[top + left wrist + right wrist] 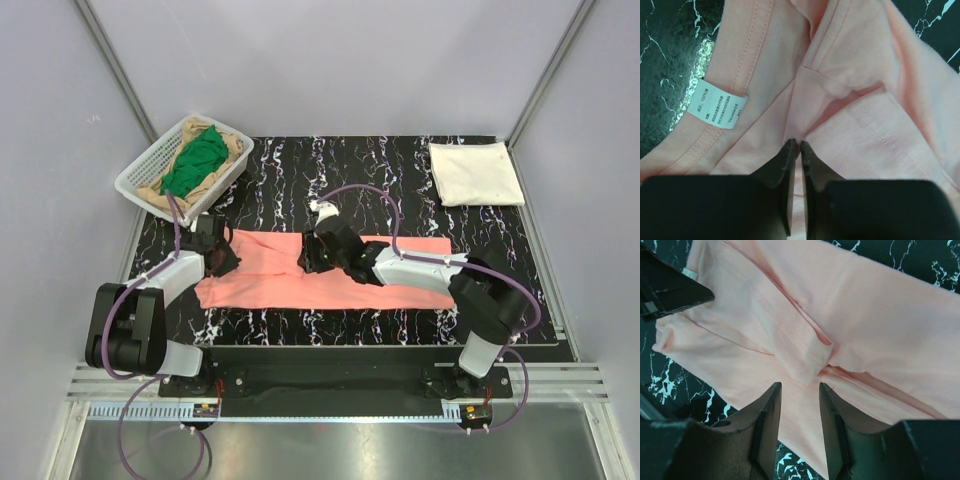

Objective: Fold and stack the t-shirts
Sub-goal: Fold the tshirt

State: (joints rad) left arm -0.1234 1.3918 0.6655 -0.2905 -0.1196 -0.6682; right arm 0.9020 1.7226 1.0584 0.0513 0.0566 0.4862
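The marbled surface (pixel 300 170) carries the salmon-pink t-shirt (pixel 270 285), flat beneath both end effectors. The left end effector (pixel 797 146) pinches a thin cloth ridge, with the collar label (pixel 720 110) ahead to its left. The right end effector (pixel 799 387) stands spread, the sleeve hem (pixel 815 352) just ahead. It should close on every layer before both lift evenly.

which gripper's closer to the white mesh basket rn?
Left. The left gripper sits just below the basket in the top view, at the collar end of the pink t-shirt; the right gripper is farther off, over its middle.
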